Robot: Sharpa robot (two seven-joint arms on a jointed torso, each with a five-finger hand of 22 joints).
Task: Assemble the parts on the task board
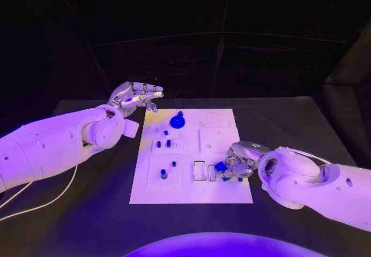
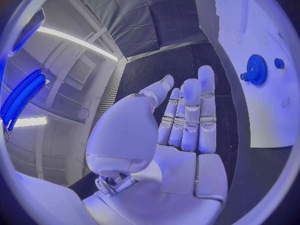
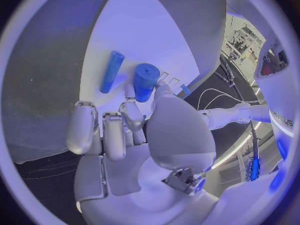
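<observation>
Black table (image 1: 309, 123), white task board (image 1: 220, 193), right hand (image 1: 236, 160) pinching upright blue cylinder (image 3: 145, 81)

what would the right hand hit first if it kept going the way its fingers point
Probably the thick blue cylinder right at the right hand's fingertips, with the thinner blue rod standing beside it on the task board; whether the fingers already touch is unclear.
</observation>
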